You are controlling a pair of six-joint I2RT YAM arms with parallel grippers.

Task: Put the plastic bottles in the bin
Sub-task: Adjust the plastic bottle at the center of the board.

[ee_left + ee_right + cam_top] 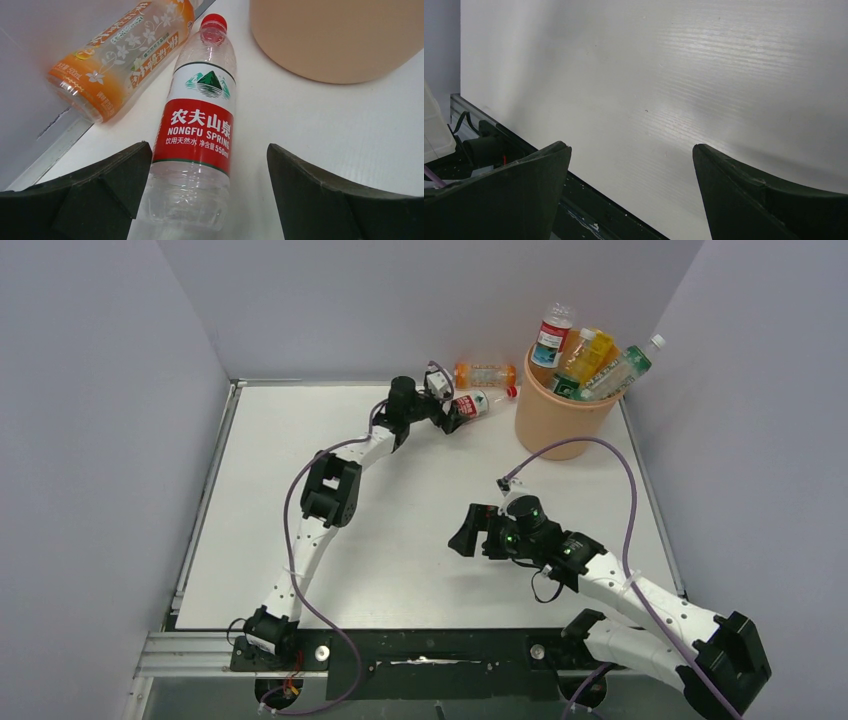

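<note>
The white bench (420, 540), walled on three sides, carried everything in view. The left arm (330, 490) reached from the near edge to the far middle of the bench, and the right arm (640, 605) lay bent low over the near right part. The bin (560, 425) stood upright at the far right corner, with three plastic bottles poking above its rim: a clear one with a red and blue label (551, 337) on the left, a yellow one (590, 353) in the middle, and a green-labelled one (622, 368) tilted to the right. The right hand (465, 535) hovered over bare bench with its fingers spread wide, holding nothing. The left hand (452, 418) was likewise spread, its fingers set to either side of a clear bottle with a red label (197, 135); that bottle lay flat on the bench just left of the bin, with its red cap towards the right. An orange bottle (120, 55) lay flat just beyond it, along the far edge of the bench by the wall.
</note>
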